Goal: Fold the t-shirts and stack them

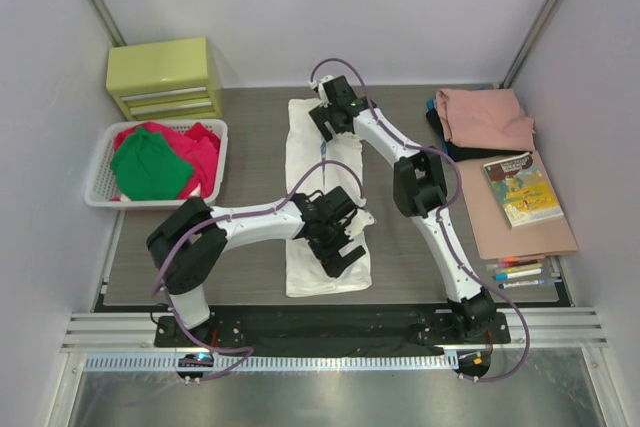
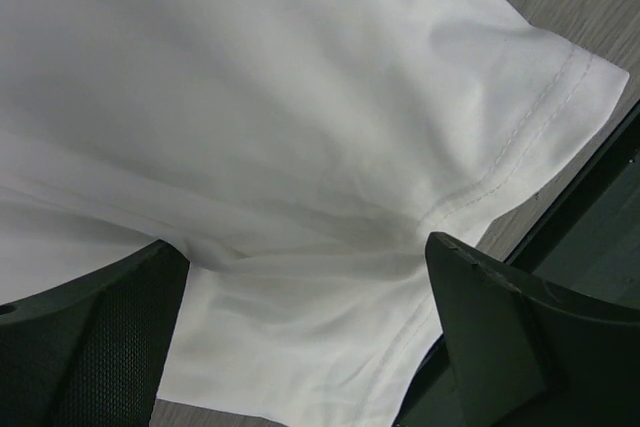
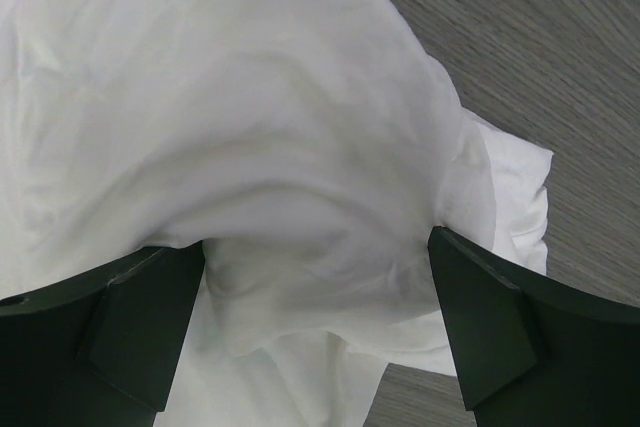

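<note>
A white t-shirt (image 1: 303,162) lies in the middle of the tabletop (image 1: 255,147). It is folded lengthwise into a long narrow strip running from the far side to the near edge, with a strip of blue print showing between the folded sides. Its far end is bunched and rumpled. At the near end lies the shirt's stitched bottom hem. At left, a green t-shirt (image 1: 150,169) sits crumpled on red and magenta t-shirts (image 1: 203,152) in the basket (image 1: 97,187). At far right, a salmon-pink t-shirt (image 1: 485,117) lies folded on what looks like a black t-shirt (image 1: 455,152).
</note>
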`<state>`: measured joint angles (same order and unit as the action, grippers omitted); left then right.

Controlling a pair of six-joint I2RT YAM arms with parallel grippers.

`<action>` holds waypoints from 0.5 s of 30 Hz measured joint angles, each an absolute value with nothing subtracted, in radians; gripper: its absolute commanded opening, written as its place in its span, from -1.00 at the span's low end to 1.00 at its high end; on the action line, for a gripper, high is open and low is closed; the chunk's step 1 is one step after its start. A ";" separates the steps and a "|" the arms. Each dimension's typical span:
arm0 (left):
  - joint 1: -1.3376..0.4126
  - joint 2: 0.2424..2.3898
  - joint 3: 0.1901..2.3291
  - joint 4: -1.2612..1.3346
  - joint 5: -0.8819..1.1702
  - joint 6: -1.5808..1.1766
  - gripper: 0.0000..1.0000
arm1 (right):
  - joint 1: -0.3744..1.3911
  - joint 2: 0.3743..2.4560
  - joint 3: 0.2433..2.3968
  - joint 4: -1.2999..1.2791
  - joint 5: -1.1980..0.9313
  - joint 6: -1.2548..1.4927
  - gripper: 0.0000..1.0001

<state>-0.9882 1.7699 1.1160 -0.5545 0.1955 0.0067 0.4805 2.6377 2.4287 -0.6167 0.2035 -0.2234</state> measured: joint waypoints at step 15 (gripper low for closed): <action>-0.996 1.770 1.116 -0.555 0.188 0.008 0.99 | 0.489 2.530 2.304 -0.551 0.262 -0.198 1.00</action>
<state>-0.9958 1.7702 1.1164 -0.5549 0.1883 0.0078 0.4892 2.5298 2.3043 -0.5510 0.2615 -0.1978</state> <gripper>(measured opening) 0.996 0.996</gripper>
